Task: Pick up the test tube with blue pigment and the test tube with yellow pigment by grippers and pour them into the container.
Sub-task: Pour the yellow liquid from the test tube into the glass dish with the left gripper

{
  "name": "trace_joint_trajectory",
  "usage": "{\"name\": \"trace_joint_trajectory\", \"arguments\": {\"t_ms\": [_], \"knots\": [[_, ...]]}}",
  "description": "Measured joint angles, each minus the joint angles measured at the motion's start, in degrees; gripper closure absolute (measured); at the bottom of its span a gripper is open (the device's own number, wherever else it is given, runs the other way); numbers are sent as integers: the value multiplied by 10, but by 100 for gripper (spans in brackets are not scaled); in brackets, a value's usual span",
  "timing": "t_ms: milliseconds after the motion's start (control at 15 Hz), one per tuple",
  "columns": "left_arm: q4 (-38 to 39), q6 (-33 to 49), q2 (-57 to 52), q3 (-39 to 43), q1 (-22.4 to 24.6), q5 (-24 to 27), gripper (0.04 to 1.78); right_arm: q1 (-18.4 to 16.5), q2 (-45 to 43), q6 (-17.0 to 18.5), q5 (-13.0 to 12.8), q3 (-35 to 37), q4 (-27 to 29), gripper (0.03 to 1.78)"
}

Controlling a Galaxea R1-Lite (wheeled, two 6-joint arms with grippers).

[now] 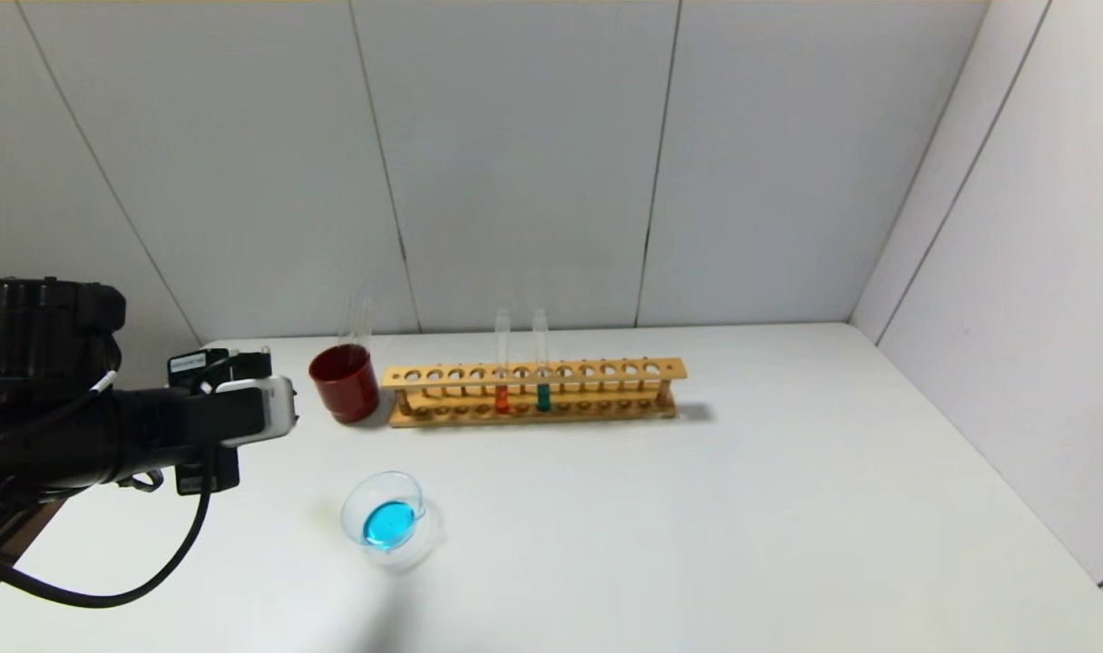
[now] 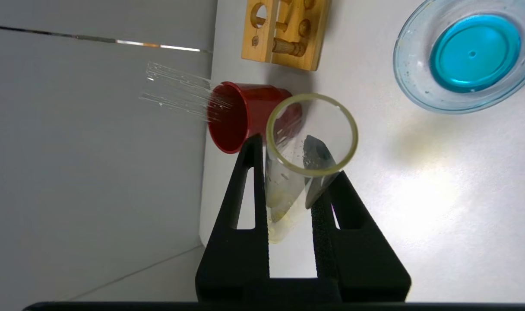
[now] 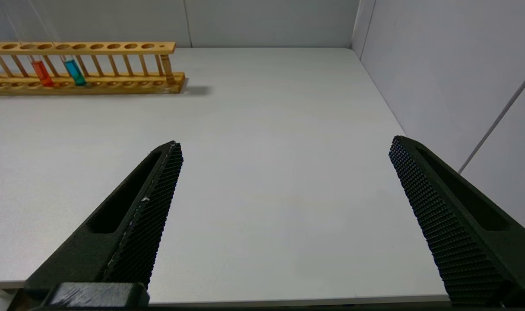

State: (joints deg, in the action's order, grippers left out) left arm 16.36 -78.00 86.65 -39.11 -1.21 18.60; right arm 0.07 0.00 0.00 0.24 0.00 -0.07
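Two left gripper point(image 2: 288, 172) fingers clamping yellow-pigment test tube point(image 2: 305, 147), right gripper point(image 3: 284, 147) spread wide

Your head camera looks down and forward across the white table point(image 1: 787, 508) toward the back wall. Your left wrist camera sits close behind its fingers point(image 2: 241, 203), facing the red cup point(image 2: 245, 114). Your right wrist camera rides low and wide, sharing the wooden rack point(image 3: 85, 65) with the head view.
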Motion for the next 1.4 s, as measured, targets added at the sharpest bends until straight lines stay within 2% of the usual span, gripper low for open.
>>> {"name": "trace_joint_trajectory", "arguments": {"t_ms": [533, 1400], "knots": [[-1, -107, 20, -2, 0, -1, 149, 0, 0, 0, 0, 0, 0, 6], [5, -230, 103, -48, -31, -52, 149, 0, 0, 0, 0, 0, 0, 6]]}}
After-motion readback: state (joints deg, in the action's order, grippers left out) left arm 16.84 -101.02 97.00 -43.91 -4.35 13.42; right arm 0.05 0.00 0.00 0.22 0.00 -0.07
